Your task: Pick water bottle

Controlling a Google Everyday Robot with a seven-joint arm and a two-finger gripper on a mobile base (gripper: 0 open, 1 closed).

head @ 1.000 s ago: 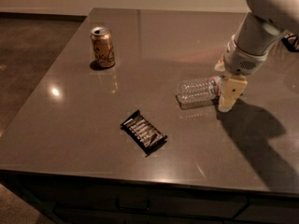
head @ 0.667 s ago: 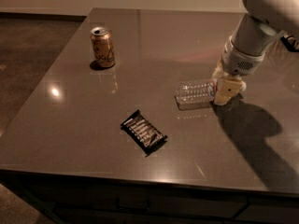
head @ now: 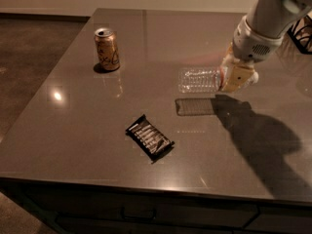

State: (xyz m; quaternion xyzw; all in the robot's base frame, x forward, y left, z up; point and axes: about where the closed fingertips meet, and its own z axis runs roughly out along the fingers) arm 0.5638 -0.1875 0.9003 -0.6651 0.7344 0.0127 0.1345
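The water bottle (head: pixel 197 80) is a clear ribbed plastic bottle lying on its side in the air, its base pointing left. My gripper (head: pixel 234 77) is shut on its neck end at the right, hiding the cap and most of the label band. The bottle hangs a little above the grey table (head: pixel 73 130), and its shadow (head: pixel 195 107) falls on the tabletop below it. The white arm comes in from the upper right.
A gold-brown drink can (head: pixel 107 49) stands upright at the back left. A black snack packet (head: pixel 149 138) lies flat near the front middle. The table's front edge runs along the bottom, its left edge beside the floor.
The gripper has closed on the bottle's neck and lifted it off the tabletop. The bottle's shadow now lies apart below it.
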